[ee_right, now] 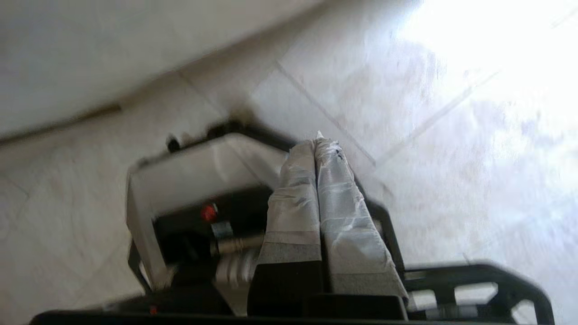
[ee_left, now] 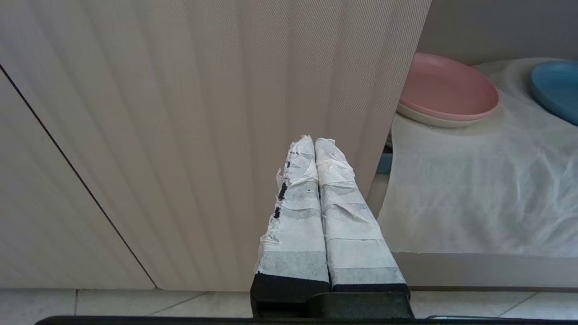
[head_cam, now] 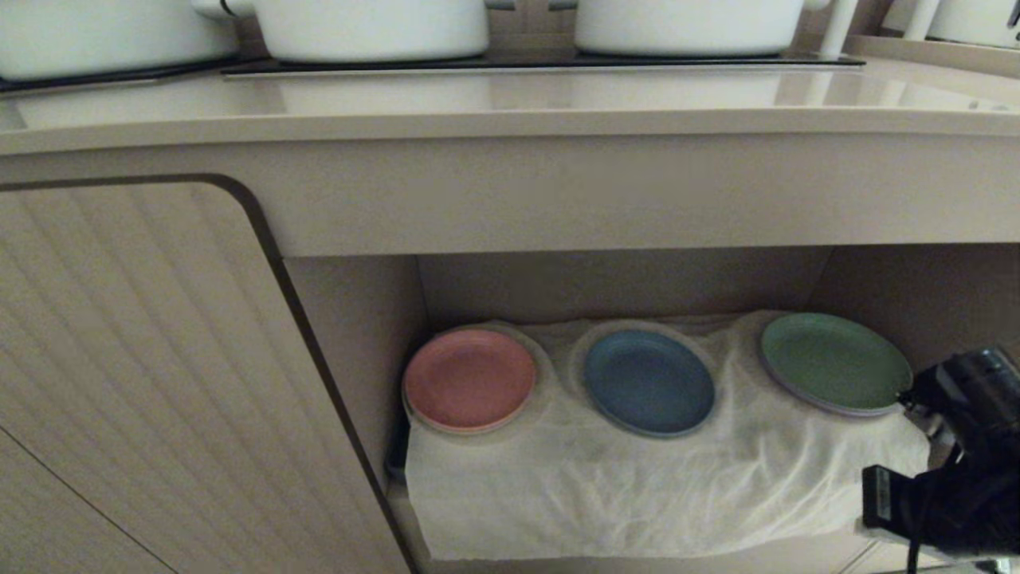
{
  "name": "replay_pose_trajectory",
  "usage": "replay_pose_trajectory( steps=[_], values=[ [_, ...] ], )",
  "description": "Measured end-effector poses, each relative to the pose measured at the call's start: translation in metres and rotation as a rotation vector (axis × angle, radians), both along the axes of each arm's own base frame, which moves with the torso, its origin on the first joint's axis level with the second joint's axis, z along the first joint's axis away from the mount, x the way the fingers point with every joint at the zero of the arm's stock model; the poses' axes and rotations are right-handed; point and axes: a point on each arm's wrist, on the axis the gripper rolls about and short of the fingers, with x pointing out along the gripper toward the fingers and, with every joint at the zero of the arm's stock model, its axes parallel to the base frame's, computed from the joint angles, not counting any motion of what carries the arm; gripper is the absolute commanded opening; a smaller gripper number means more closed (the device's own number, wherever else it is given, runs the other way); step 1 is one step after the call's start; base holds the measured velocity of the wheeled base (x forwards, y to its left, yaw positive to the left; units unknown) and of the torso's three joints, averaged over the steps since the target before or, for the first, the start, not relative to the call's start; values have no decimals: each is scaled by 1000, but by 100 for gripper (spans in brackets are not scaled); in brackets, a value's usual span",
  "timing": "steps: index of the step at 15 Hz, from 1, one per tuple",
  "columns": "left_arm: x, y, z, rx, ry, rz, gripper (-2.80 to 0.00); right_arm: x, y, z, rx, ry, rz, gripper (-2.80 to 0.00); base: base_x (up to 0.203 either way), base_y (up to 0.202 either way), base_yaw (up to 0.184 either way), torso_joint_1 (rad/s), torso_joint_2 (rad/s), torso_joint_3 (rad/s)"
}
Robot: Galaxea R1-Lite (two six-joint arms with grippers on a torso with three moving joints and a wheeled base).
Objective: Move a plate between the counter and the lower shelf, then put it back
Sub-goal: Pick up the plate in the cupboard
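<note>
The light blue plate (head_cam: 649,383) lies flat in the middle of the lower shelf (head_cam: 637,494), on a white cloth, and its edge also shows in the left wrist view (ee_left: 557,88). Above the shelf runs the beige counter (head_cam: 510,104). My right arm (head_cam: 964,470) is at the shelf's right end, low and apart from the plate. My right gripper (ee_right: 317,141) is shut and empty, pointing down at the tiled floor over my own base. My left gripper (ee_left: 314,141) is shut and empty, parked facing the ribbed cabinet door.
A pink plate (head_cam: 468,379) sits left of the blue one and a green plate (head_cam: 833,360) sits right of it, close to my right arm. White pots (head_cam: 370,28) stand on the black hob (head_cam: 542,62). A ribbed cabinet door (head_cam: 143,383) closes off the left.
</note>
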Motion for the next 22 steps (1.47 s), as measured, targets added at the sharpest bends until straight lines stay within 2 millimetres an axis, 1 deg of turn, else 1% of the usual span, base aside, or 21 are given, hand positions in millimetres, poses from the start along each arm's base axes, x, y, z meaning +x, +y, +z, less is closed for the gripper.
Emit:
replay_pose_trajectory(
  steps=[5, 9, 13, 17, 19, 22],
  values=[
    [0, 0, 0, 0, 0, 0, -280, -11, -17, 5, -90, -139, -14, -280, 0, 0, 0, 0, 0, 0],
    [0, 0, 0, 0, 0, 0, -280, -28, -29, 5, -212, -225, 86, -280, 0, 0, 0, 0, 0, 0],
    [0, 0, 0, 0, 0, 1, -280, -43, -30, 18, -259, -325, 129, -280, 0, 0, 0, 0, 0, 0],
    [0, 0, 0, 0, 0, 0, -280, -72, -30, 29, -327, -402, 206, -280, 0, 0, 0, 0, 0, 0],
    [0, 0, 0, 0, 0, 0, -280, -85, -32, 26, -421, -411, 225, -280, 0, 0, 0, 0, 0, 0],
    [0, 0, 0, 0, 0, 0, -280, -101, -34, 8, -511, -453, 278, -280, 0, 0, 0, 0, 0, 0]
  ],
)
